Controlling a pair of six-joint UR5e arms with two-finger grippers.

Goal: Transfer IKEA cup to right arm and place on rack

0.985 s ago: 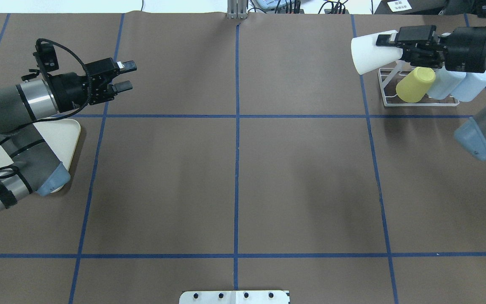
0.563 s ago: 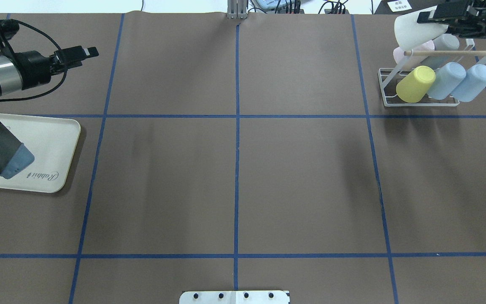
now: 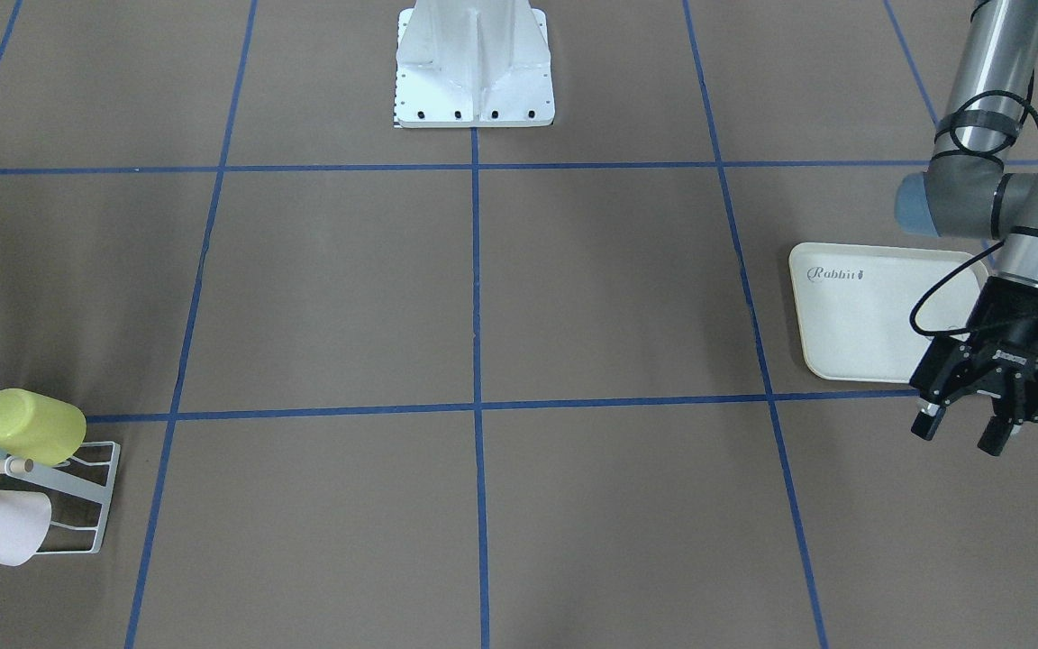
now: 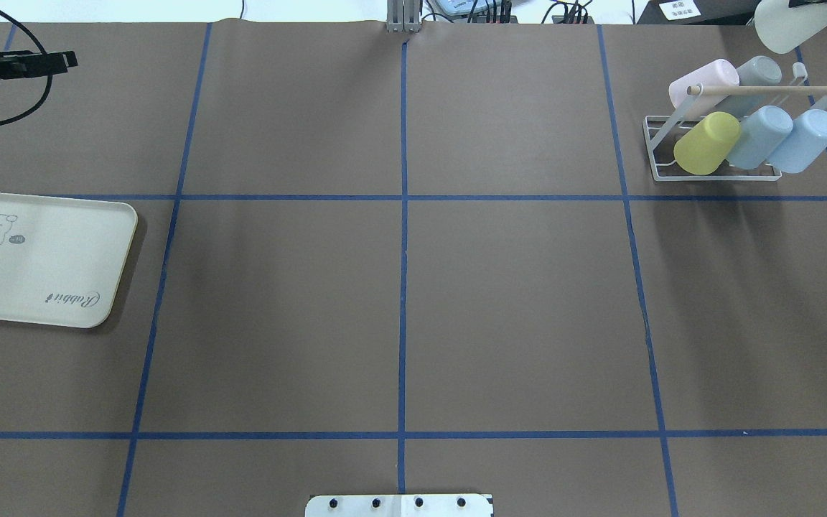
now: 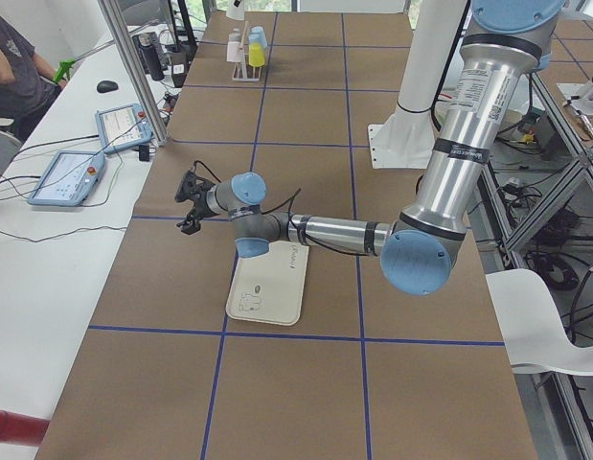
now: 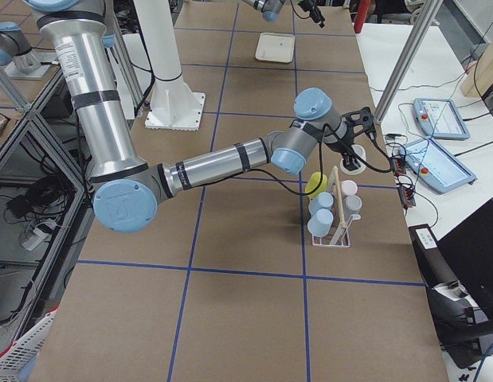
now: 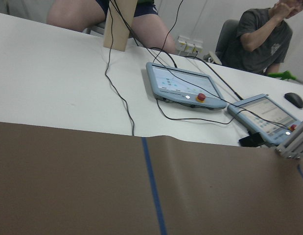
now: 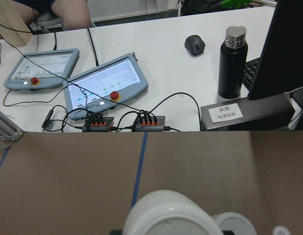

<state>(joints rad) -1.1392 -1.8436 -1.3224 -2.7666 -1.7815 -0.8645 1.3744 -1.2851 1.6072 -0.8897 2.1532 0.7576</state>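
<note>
Brown table (image 4: 456, 287), white cup (image 4: 787, 27) near rack (image 4: 765, 89) (aloft)

White IKEA cup (image 4: 787, 29): hung tilted, aloft just beyond the rack.
Rack (image 4: 758, 90): white wire, wooden dowel, stood far right.
Right arm (image 6: 222, 163): reached over it.

Brown table (image 4: 514, 301) with blue tape grid, cream tray (image 4: 47, 262), white rack (image 4: 715, 172)

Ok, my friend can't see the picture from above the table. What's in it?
A white wire rack at the far right of a brown table holds five tilted cups: pink, grey, yellow and two blue. A white cup is held up in the corner beyond it, and a cream tray lies at the left edge.
</note>
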